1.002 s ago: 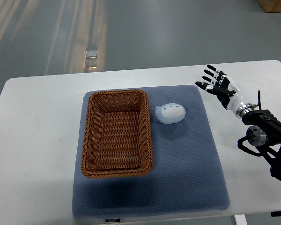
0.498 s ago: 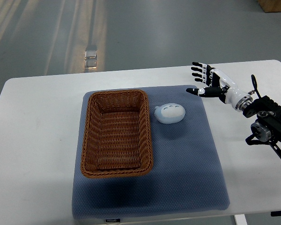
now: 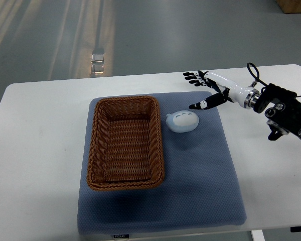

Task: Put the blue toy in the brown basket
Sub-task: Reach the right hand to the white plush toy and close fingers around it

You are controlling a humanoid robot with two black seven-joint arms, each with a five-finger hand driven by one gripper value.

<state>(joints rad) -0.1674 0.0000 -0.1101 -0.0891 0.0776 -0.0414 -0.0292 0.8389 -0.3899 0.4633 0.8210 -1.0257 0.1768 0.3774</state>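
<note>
My right hand (image 3: 206,90) at upper right, fingers (image 3: 190,77) spread and empty, just beside the blue toy (image 3: 181,121), toy on grey mat (image 3: 200,175), right of brown basket (image 3: 124,143), centre frame.

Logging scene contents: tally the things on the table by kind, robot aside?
Brown wicker basket: 1
Pale blue toy: 1
Blue-grey mat: 1
Total: 3, all on the white table. The toy lies on the mat right of the basket, not in it.
</note>
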